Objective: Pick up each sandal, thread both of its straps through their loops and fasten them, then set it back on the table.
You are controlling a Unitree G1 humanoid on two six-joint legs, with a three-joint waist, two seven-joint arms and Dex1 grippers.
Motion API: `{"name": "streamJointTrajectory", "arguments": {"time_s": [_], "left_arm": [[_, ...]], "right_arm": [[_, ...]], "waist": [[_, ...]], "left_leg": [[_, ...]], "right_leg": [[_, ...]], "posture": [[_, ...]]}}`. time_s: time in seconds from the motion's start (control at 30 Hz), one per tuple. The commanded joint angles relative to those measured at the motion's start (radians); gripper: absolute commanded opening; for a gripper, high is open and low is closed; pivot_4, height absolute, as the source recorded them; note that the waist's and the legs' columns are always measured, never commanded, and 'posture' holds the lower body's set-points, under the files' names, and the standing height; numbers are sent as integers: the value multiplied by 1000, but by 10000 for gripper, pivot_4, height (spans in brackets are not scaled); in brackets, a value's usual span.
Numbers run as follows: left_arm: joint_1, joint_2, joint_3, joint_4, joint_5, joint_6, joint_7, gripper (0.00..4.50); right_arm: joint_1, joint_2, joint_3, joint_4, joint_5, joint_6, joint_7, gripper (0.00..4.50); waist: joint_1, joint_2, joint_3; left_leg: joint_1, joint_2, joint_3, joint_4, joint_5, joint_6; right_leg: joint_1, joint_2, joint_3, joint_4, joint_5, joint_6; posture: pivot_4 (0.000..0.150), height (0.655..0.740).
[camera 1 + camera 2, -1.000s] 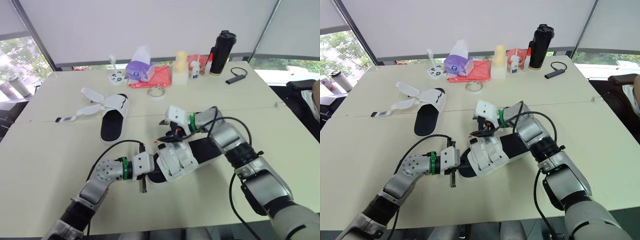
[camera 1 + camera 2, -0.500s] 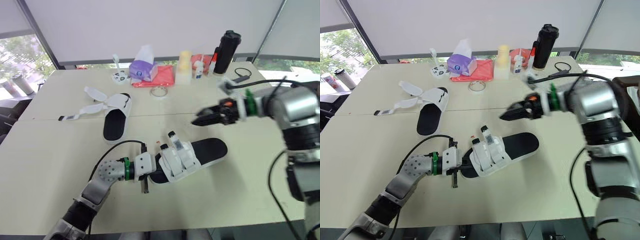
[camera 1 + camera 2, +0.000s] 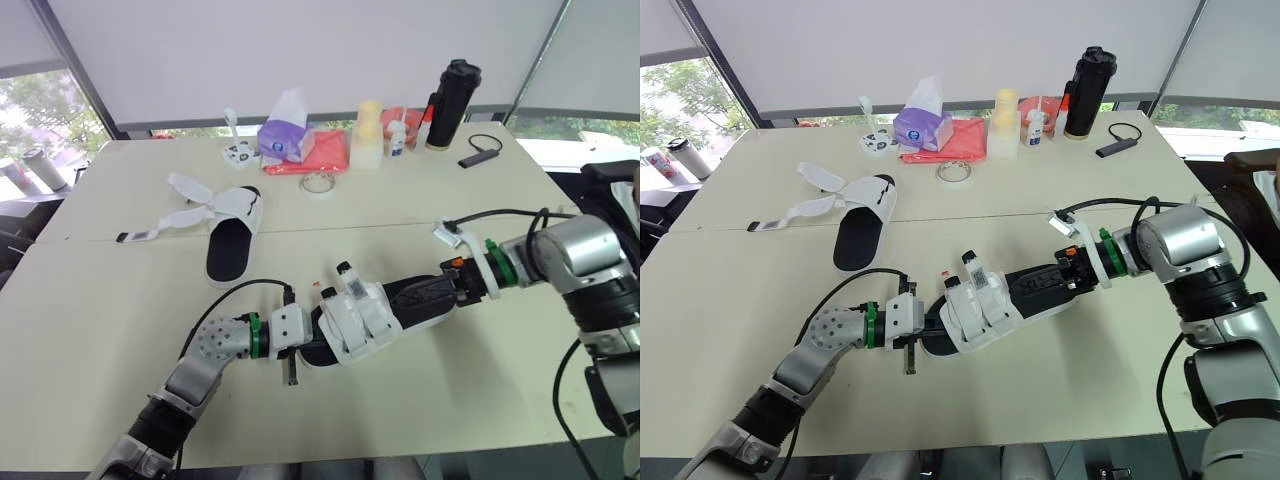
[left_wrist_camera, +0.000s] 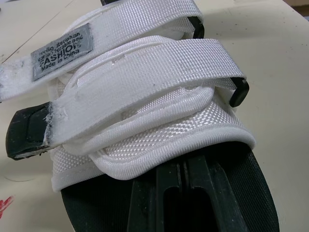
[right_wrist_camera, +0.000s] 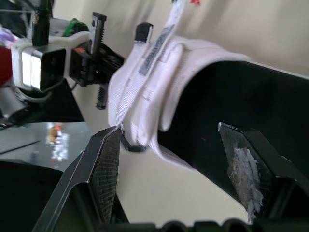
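The near sandal (image 3: 365,318) lies low over the front of the table (image 3: 90,300), between the two arms. Both of its white straps (image 4: 145,72) run across the upper and through the black loops (image 4: 239,92), tips sticking out loose, so this one looks threaded but not yet fastened to me. The left gripper (image 3: 303,346) is clamped on the toe end, its fingers lying close together on the black footbed under the straps. The right gripper (image 3: 443,293) is at the heel end with its fingers (image 5: 104,169) spread wide, both over the sole. I can't tell if they actually touch it.

The far sandal (image 3: 228,248) sits well apart, further back on the robot's left, and its loose straps (image 3: 188,200) are splayed out sideways on the table, totally undone.

So my guess is roughly halfway: the first one still needs its straps pressed down, and the second needs the whole routine.
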Motion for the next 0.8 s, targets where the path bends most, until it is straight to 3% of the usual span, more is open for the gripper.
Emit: {"name": "streamJointTrajectory", "arguments": {"time_s": [0.03, 0.47, 0.8], "left_arm": [[40, 18, -35, 54, 46, 28, -13, 0], [57, 15, -14, 37, 28, 22, -12, 0], [68, 10, -6, 26, 24, 22, -7, 0]], "right_arm": [[-33, 29, -14, 9, 40, 25, -14, 34194], [-61, 183, -19, 10, 107, 102, -103, 34194], [-82, 232, 19, 48, 115, 108, -113, 34194]], "waist": [[0, 0, 0], [-4, 0, 0], [-6, 0, 0]], "left_leg": [[0, 0, 0, 0, 0, 0], [0, 0, -1, 0, 0, 0], [0, 0, -1, 0, 0, 0]], "right_leg": [[0, 0, 0, 0, 0, 0], [-1, 0, 0, 0, 0, 1], [-1, 1, 0, 2, 1, 1]], "posture": [[1500, 7400], [1500, 7400], [1500, 7400]]}}
